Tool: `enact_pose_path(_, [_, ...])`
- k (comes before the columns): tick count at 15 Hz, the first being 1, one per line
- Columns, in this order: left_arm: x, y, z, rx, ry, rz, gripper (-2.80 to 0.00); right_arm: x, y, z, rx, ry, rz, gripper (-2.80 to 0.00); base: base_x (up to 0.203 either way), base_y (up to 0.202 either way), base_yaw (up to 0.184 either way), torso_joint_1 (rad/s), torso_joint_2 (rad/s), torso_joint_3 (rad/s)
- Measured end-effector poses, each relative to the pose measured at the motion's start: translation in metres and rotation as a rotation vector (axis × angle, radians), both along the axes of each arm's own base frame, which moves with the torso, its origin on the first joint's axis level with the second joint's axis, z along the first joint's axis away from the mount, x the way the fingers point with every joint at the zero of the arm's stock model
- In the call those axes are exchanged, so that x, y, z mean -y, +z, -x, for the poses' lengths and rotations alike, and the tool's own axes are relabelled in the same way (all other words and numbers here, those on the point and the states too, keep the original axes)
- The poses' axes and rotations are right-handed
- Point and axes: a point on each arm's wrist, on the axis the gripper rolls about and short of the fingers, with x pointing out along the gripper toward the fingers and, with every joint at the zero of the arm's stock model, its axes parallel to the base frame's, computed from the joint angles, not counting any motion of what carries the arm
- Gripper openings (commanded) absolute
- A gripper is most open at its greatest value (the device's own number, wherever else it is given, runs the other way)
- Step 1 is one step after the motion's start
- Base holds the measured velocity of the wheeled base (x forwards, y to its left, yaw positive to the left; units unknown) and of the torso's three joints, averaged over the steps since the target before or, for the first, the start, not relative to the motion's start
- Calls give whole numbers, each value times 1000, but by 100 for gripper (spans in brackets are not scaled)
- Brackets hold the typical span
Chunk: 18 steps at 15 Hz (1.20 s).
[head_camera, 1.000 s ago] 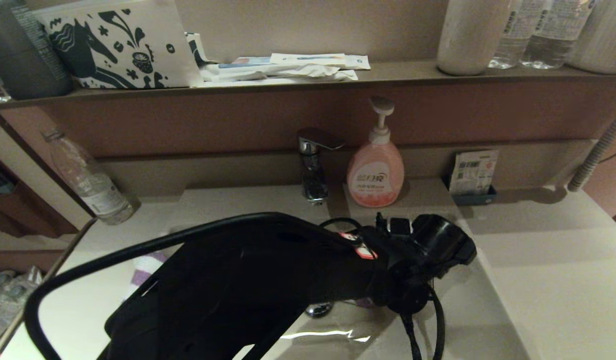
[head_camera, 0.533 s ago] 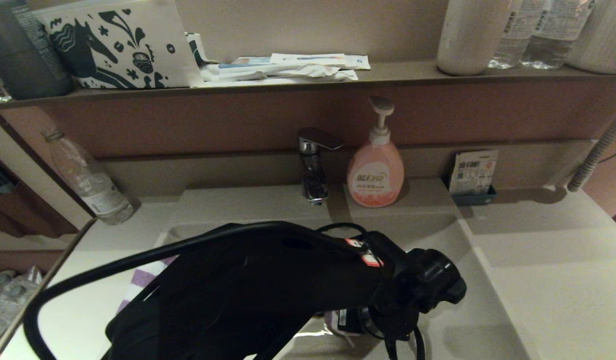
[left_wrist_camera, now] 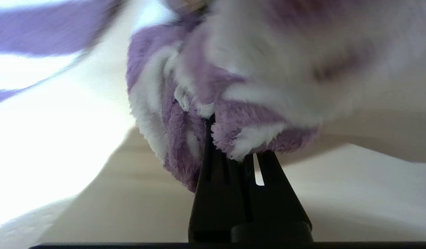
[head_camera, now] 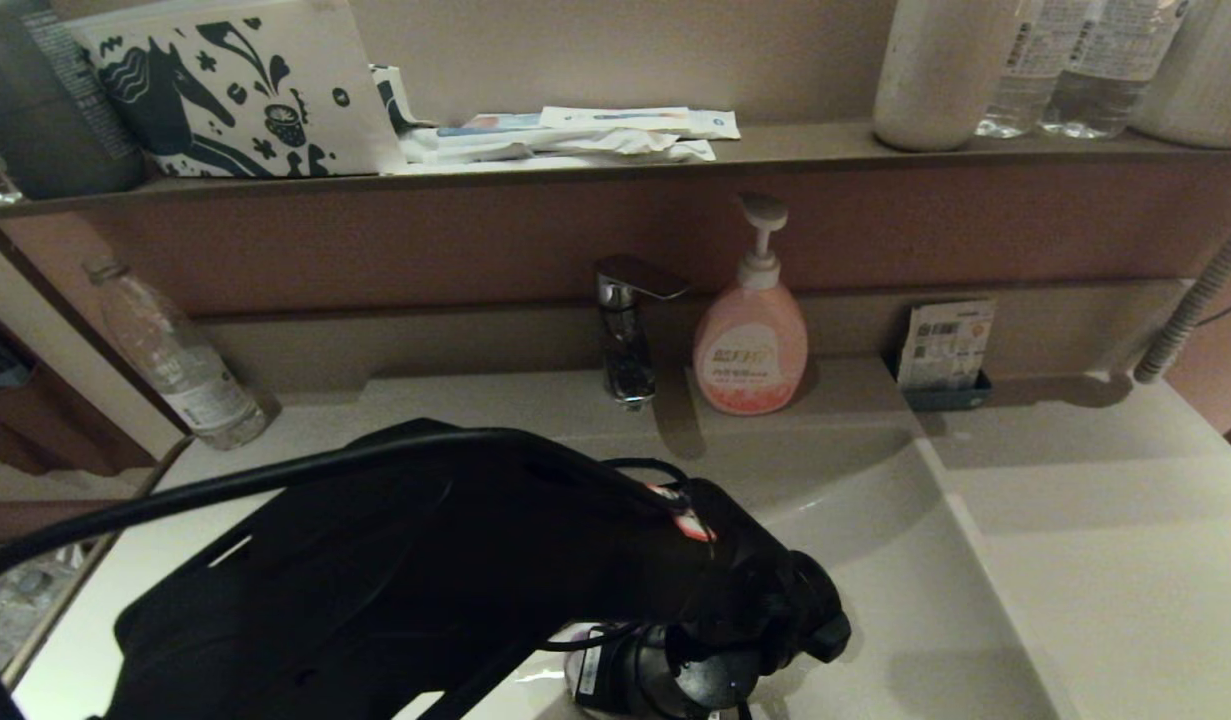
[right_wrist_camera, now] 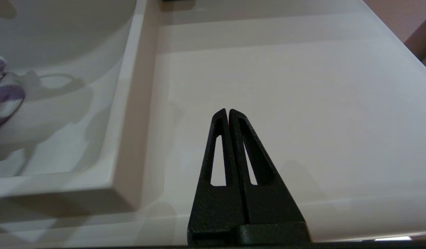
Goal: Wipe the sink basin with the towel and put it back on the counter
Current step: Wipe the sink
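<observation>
A soft terry towel with broad purple and white stripes (left_wrist_camera: 206,103) is bunched up and pinched between the black fingers of the left claw (left_wrist_camera: 233,152), which is clamped tight on a fold of the cloth. In the left wrist view the towel hangs just above the pale floor of the wide, shallow cream-white sink basin (head_camera: 875,520); whether it touches the surface cannot be told. From the head view, the left arm reaches across the basin with its wrist low over the front middle, hiding the cloth almost wholly. In the right wrist view a striped edge of it shows inside the basin, at the side.

The right claw (right_wrist_camera: 228,114) hovers over the smooth cream-white desk (right_wrist_camera: 285,86) to the right of the basin, its two black fingers pressed together with nothing between them.

Behind the basin stand a chrome tap (head_camera: 625,330) and, just beside it, a pink pump bottle of hand soap (head_camera: 750,345). A clear plastic bottle (head_camera: 170,355) stands at the desk's far left corner. Above, a white pouch with a dark blue horse print (head_camera: 225,90) leans on a narrow brown ledge (head_camera: 775,150).
</observation>
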Motion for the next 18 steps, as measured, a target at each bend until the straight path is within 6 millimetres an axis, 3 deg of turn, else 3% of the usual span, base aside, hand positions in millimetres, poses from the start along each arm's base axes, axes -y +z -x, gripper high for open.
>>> enact_pose_path(5, [-49,-10,5,12,51,-55,-280,0,0,0,0,0,0,-280,0,0,0,0,0,0])
enact_pose_path(11, [-106,4,14,5,51,-106,-280,0,0,0,0,0,0,-280,0,0,0,0,0,0])
enact_pose_path(15, [-144,-3,2,54,16,-123,-280,0,0,0,0,0,0,-280,0,0,0,0,0,0])
enact_pose_path(18, [-158,-6,-7,93,34,-103,-280,0,0,0,0,0,0,-280,0,0,0,0,0,0])
